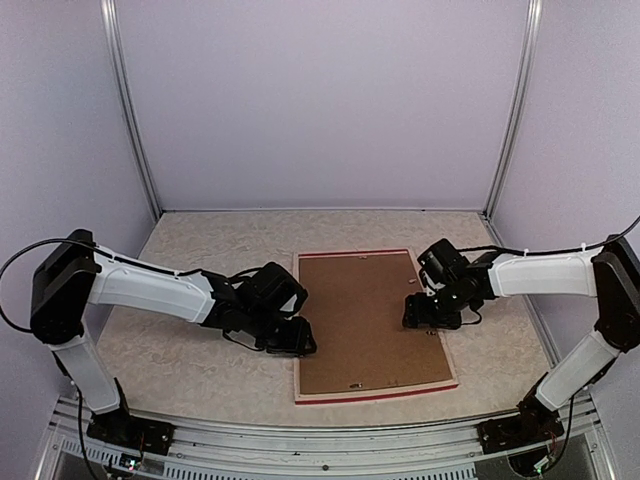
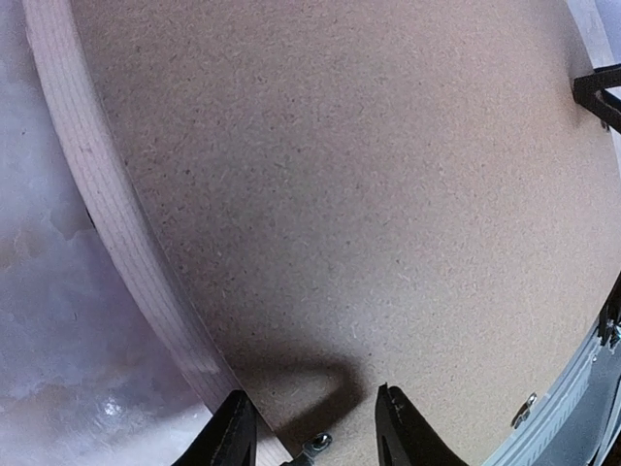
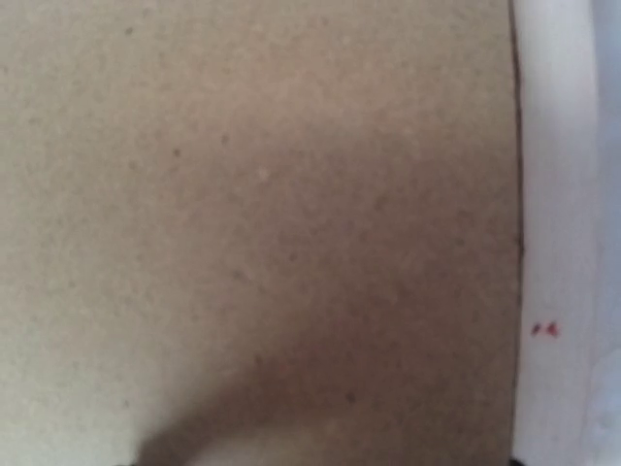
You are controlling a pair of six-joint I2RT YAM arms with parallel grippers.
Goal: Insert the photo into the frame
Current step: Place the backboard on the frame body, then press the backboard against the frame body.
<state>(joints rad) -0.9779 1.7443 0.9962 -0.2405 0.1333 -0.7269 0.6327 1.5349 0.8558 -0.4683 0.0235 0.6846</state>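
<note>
Brown backing board (image 1: 370, 320) already fills the face-down frame (image 1: 375, 394), the photo unseen, presumably beneath; left gripper (image 2: 310, 403) gapes empty, right gripper (image 1: 415, 312) jaws unreadable.

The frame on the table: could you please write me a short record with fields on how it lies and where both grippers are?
frame: flat on the table, back side up, pale wood rim showing
backing board: brown, fills the frame's back
photo: not in view
left gripper: at the frame's left rim, toward its near end, fingers apart
right gripper: over the board's right side; opening not visible
</note>
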